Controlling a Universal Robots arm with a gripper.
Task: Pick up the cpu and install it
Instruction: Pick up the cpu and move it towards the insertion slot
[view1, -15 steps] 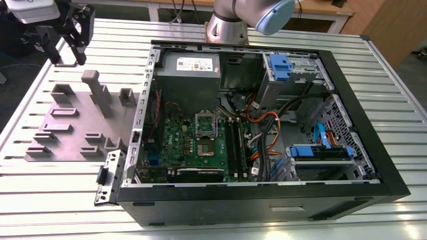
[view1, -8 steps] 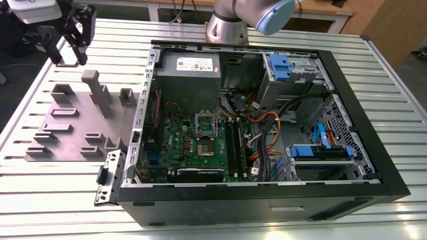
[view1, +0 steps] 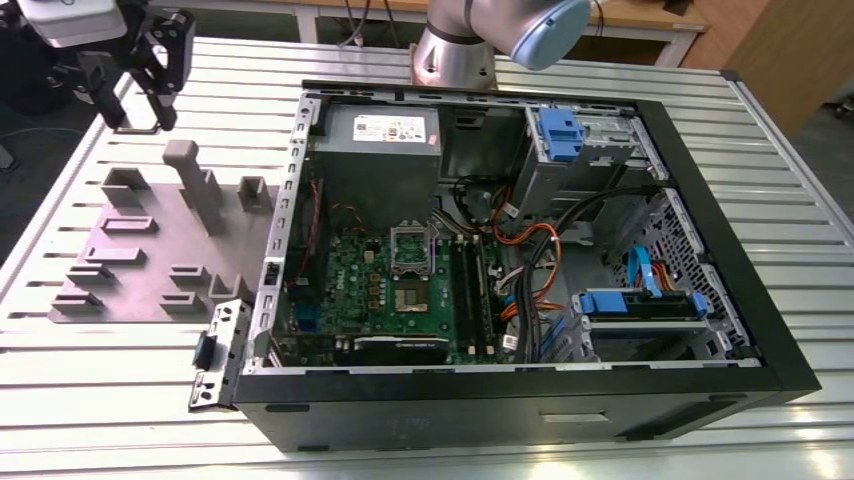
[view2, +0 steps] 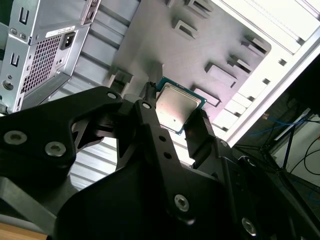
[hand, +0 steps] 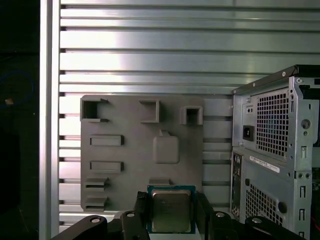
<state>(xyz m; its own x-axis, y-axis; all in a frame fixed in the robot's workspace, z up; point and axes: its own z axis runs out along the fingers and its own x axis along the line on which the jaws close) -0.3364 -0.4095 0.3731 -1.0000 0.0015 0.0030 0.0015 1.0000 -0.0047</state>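
— Over the table (view1: 787, 200), at ten o'clock of the case (view1: 467, 410) in the exterior view, the gripper (view1: 138, 100) is hung just past the twelve o'clock edge of the plate (view1: 140, 250). What is held?

— The cpu (view2: 179, 107) is pinched by two opposite edges between the fingers (view2: 152, 127), as is seen in both wrist views. Its metal top is turned toward the cameras, and it is held clear of the plate with nothing else touching it.

— How is the carry judged best done?

— The pinch is best left as it is. The chip is thin and is gripped close to the fingertips, so a slackened hold could let it tilt or slip. It appears to sit square between the fingers in the first wrist view, and that squareness is worth guarding. The socket (view1: 414, 293) on the board (view1: 367, 275), at four o'clock of the gripper, is judged to accept it only flat and in one orientation.

— What could be struck?

— The blocks (view1: 200, 185) on the plate and the case wall at the plate's three o'clock are to be cleared, and height is judged the safest margin. The chip's underside cannot be seen, so it is best kept from brushing anything.
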